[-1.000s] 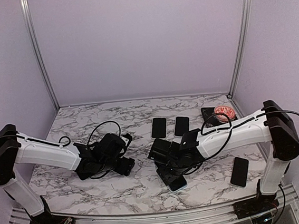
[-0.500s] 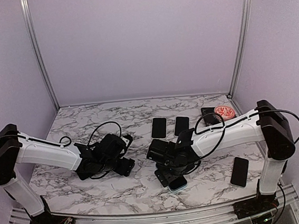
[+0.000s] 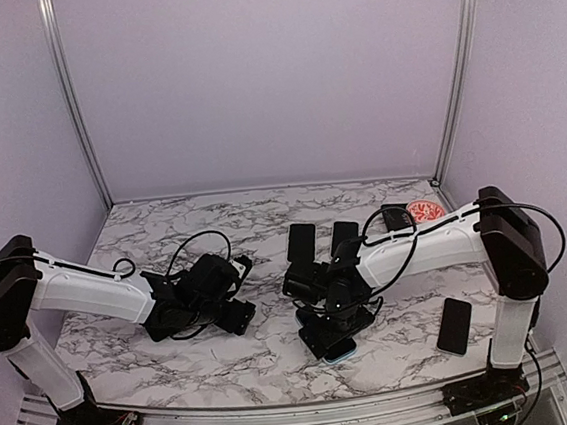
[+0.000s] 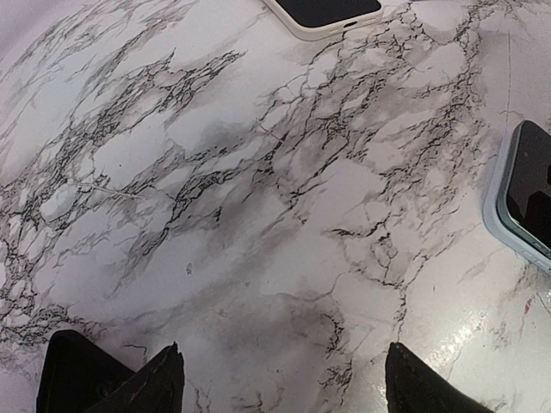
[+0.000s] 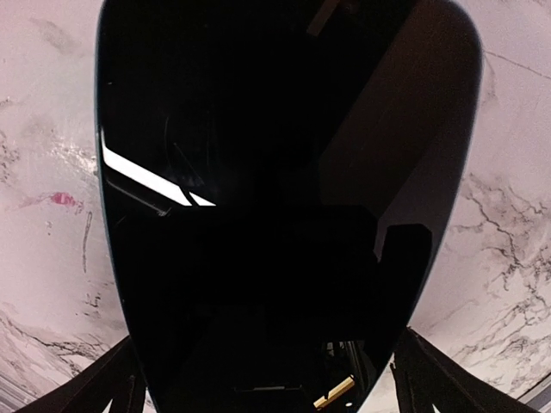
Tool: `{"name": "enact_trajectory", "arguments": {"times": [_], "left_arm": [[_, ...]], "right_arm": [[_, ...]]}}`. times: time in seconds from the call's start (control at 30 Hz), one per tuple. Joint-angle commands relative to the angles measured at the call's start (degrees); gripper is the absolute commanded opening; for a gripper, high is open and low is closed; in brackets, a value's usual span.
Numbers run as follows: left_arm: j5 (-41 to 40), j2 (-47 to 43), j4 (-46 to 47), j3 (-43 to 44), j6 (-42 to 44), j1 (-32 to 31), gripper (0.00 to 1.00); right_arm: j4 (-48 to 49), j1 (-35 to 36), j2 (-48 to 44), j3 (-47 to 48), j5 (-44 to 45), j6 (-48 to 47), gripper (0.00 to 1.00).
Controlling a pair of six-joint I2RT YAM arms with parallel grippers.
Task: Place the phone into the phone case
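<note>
your right gripper (image 5: pixel 271 379) is down low over the phone (image 5: pixel 275 172), whose black screen fills nearly the whole wrist view. its fingers (image 5: pixel 116 383) are spread wide, one on each side of the phone's near end; you cannot tell from here whether the pads touch its edges. the phone lies flat directly beneath that gripper, and it rests on the light blue phone case (image 4: pixel 493 194), not yet pressed in, its side edge standing above the rim.

your left gripper (image 4: pixel 280 383) hangs close above bare marble with its fingers (image 4: pixel 159 383) parted and nothing between them. the phone on its case is ahead of it and off to its right, well apart from the fingertips. a white-cased phone (image 4: pixel 327 7) lies farther ahead of it.

beyond your right gripper two dark phones (image 3: pixel 301 241) lie side by side, and another dark phone (image 3: pixel 454 325) lies off to its right.
</note>
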Motion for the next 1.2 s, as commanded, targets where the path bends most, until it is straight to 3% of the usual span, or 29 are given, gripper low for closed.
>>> {"name": "enact_trajectory", "arguments": {"times": [0.0,0.07,0.23,0.5,0.8,1.03,1.17], "left_arm": [[-0.2,-0.2,-1.7,0.3,0.5,0.5,0.81],[-0.4,-0.3,-1.9,0.3,0.5,0.4,0.81],[-0.3,-0.4,-2.2,0.7,0.6,0.5,0.81],[0.0,-1.3,-2.6,2.7,0.8,0.7,0.81],[4.0,-3.1,-1.1,4.8,-1.1,2.4,0.81],[17.8,-2.8,10.7,3.3,-11.4,7.6,0.84],[20.2,1.8,11.8,5.1,-14.9,8.3,0.83]], "right_arm": [[0.8,-0.4,2.1,-0.1,-2.8,-2.2,0.94],[0.9,-0.4,2.6,-0.2,-2.3,-2.3,0.88],[0.8,-0.1,2.5,0.1,-1.6,-2.7,0.61],[0.7,0.1,0.7,1.3,1.1,-3.1,0.33],[6.1,0.1,-5.0,-0.3,3.9,-4.2,0.18],[11.8,-1.7,-5.9,-5.0,2.4,-5.1,0.14],[12.9,-2.0,-3.9,-4.6,2.6,-5.7,0.23]]}}
